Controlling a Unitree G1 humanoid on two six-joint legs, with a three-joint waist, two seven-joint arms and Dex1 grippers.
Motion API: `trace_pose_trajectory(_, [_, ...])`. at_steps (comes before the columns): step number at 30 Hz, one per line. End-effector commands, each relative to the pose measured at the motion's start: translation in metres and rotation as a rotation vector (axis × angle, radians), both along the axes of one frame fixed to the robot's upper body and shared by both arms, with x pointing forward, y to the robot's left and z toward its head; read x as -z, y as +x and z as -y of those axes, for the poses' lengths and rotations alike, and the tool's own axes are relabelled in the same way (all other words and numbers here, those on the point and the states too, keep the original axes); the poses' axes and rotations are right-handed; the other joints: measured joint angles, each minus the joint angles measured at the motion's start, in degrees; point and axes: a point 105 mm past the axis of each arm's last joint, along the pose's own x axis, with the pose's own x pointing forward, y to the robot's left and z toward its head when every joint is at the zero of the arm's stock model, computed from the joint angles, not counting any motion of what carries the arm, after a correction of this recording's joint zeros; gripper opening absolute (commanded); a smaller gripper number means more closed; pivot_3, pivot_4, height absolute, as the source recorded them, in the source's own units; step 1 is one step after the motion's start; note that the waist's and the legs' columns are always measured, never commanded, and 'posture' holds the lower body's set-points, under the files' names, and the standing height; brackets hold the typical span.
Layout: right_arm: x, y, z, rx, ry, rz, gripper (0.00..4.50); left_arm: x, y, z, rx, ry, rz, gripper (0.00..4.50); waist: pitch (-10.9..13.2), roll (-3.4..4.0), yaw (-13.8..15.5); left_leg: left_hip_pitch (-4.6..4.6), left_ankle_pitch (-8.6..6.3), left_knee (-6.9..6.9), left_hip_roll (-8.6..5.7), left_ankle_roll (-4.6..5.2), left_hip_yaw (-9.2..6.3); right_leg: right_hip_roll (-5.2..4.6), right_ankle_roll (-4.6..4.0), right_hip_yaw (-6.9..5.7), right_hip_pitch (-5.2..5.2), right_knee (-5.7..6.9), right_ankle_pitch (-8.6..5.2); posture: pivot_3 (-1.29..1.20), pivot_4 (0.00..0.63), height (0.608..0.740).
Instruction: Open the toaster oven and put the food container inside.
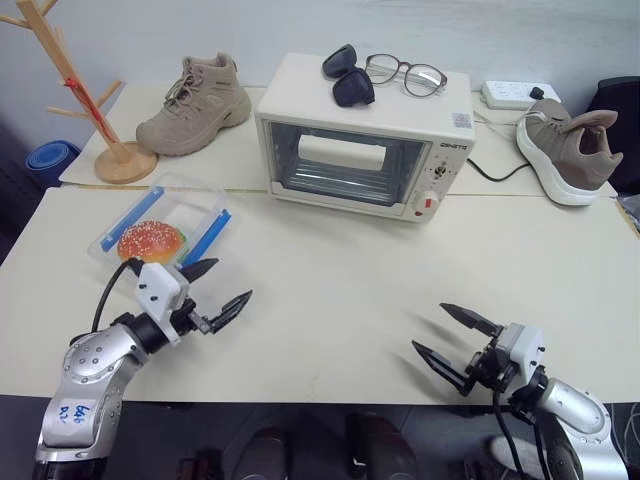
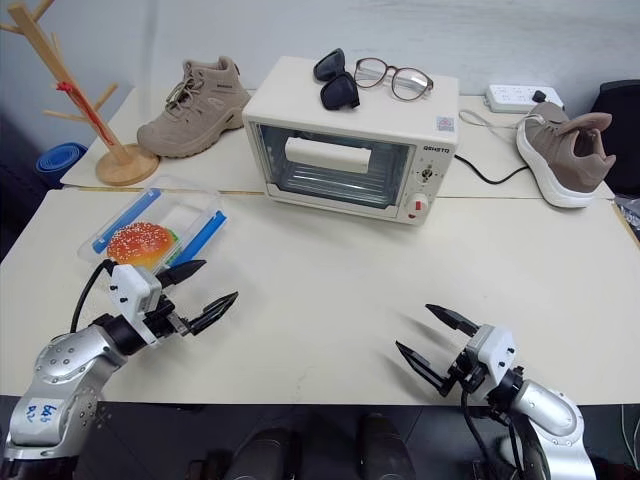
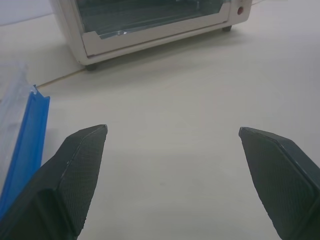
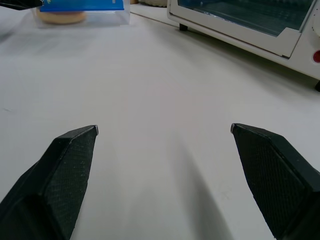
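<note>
**Oven door shut, burger box waiting at the left, both grippers spread and empty**

The boxy cream-white toaster oven (image 1: 365, 135) stands in the upper middle of the frame, at the far side of the pale desk (image 1: 340, 300), with its glass door closed and its red-marked knob at the lower right of its front. On its flat top lie a pair of dark sunglasses (image 1: 347, 74) and, just beside them, clear thin-rimmed spectacles (image 1: 405, 73).

The clear rectangular plastic food container (image 1: 163, 231) with blue side clips sits at the left of the frame, in front and to the left of the oven and apart from it; a sesame-bun burger shows through the lid.

The left gripper (image 1: 208, 296) hovers at the lower left, close by the container's near edge, its two black fingers spread wide and holding nothing. The right gripper (image 1: 452, 336) hangs at the lower right over bare desk, well away from both oven and container, its fingers likewise wide apart and empty.

At the back, a wooden peg stand (image 1: 85, 95) is in the upper left, a tan suede boot (image 1: 195, 105) beside it, a beige-and-white sneaker (image 1: 565, 150) at the upper right, and a white power strip (image 1: 515, 95) behind that.
</note>
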Motion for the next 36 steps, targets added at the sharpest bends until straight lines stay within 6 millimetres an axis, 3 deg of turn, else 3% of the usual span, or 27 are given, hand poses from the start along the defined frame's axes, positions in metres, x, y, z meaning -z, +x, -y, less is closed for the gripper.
trace_pose_trajectory(1, [-0.022, 0.008, -0.014, -0.059, 0.053, 0.07, 4.45, -0.013, -0.004, 0.006, 0.057, 0.022, 0.016, 4.5, 0.0, 0.0, -0.1, 0.0, 0.0, 0.0, 0.0, 0.0, 0.0, 0.0, 0.0, 0.0, 0.0, 0.0, 0.0, 0.0, 0.15, 0.74])
trace_pose_trajectory(3, [-0.05, 0.03, -0.03, -0.079, 0.107, 0.109, 4.45, -0.038, -0.01, 0.002, 0.097, -0.097, 0.037, 4.5, 0.0, 0.0, -0.4, 0.03, 0.0, 0.02, 0.0, 0.0, 0.03, 0.0, 0.0, 0.04, 0.0, 0.03, 0.0, 0.0, 0.15, 0.74])
trace_pose_trajectory(5, [-0.066, 0.046, -0.042, -0.093, 0.096, 0.123, 4.45, -0.052, -0.017, -0.002, 0.153, -0.163, 0.031, 4.5, 0.0, 0.04, -0.8, -0.01, 0.02, 0.1, 0.01, -0.02, 0.02, -0.02, 0.0, 0.07, -0.07, 0.15, 0.0, 0.0, 0.15, 0.74])
trace_pose_trajectory(9, [-0.097, 0.082, -0.061, -0.088, 0.094, 0.185, 4.45, -0.06, -0.016, -0.018, 0.141, -0.168, 0.004, 4.5, 0.0, 0.11, -1.1, -0.09, 0.1, 0.03, 0.02, -0.23, -0.14, 0.0, -0.14, -0.09, -0.21, 0.26, -0.08, 0.0, 0.15, 0.74])
trace_pose_trajectory(14, [-0.122, 0.13, -0.071, 0.037, 0.121, 0.185, 4.45, -0.064, -0.014, -0.016, 0.14, -0.157, 0.024, 4.5, 0.0, 0.1, -1.0, -0.26, 0.22, 0.1, -0.03, -0.39, -0.16, -0.01, -0.12, -0.13, -0.21, 0.14, -0.07, 0.0, 0.15, 0.74])
trace_pose_trajectory(19, [-0.146, 0.152, -0.09, 0.051, 0.153, 0.229, 4.45, -0.066, -0.016, -0.006, 0.15, -0.181, 0.044, 4.5, 0.0, 0.11, -1.4, -0.28, 0.25, 0.07, -0.01, -0.45, -0.14, 0.01, -0.11, -0.13, -0.26, 0.24, -0.07, 0.0, 0.15, 0.74])
trace_pose_trajectory(24, [-0.151, 0.14, -0.115, -0.071, 0.17, 0.238, 4.45, -0.067, -0.017, -0.005, 0.13, -0.212, 0.053, 4.5, 0.0, 0.11, -1.5, -0.3, 0.26, 0.05, 0.0, -0.46, -0.12, 0.01, -0.1, -0.12, -0.28, 0.4, -0.07, 0.0, 0.15, 0.74])
trace_pose_trajectory(29, [-0.134, 0.113, -0.124, -0.197, 0.12, 0.186, 4.45, -0.065, -0.015, -0.008, 0.119, -0.201, 0.047, 4.5, 0.0, 0.11, -1.7, -0.27, 0.17, 0.03, 0.04, -0.31, -0.07, 0.06, -0.1, -0.06, -0.29, 0.43, -0.06, 0.0, 0.15, 0.74])
trace_pose_trajectory(33, [-0.118, 0.092, -0.124, -0.272, 0.031, 0.192, 4.45, -0.075, -0.004, -0.016, 0.081, -0.227, 0.068, 4.5, 0.0, 0.11, -1.6, -0.23, 0.12, 0.03, 0.07, -0.22, -0.05, 0.1, -0.1, -0.03, -0.31, 0.45, -0.06, 0.0, 0.15, 0.74])
trace_pose_trajectory(36, [-0.108, 0.086, -0.122, -0.291, -0.02, 0.192, 4.5, -0.086, 0.007, -0.023, 0.053, -0.236, 0.113, 3.87, 0.0, 0.11, -1.6, -0.23, 0.13, 0.05, 0.06, -0.22, -0.06, 0.12, -0.11, -0.04, -0.33, 0.45, -0.07, 0.0, 0.15, 0.74])
